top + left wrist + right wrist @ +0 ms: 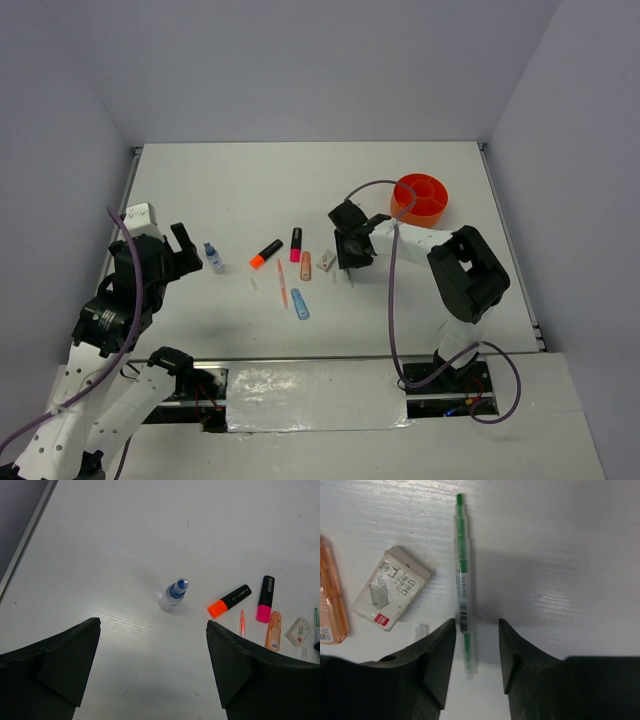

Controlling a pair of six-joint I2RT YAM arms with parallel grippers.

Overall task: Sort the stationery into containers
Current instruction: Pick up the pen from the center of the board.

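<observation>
Stationery [265, 252] all lies outside the orange tub [405, 211]; right gripper [476, 626] spread around the green pen [462, 570], left gripper [153, 624] spread wide.

The peach bar [330, 595] is cut off by the left edge of the right wrist view. From above, the right gripper [349, 258] hides most of the green pen [462, 575], and the left wrist view's right edge crops it to a sliver.
</observation>
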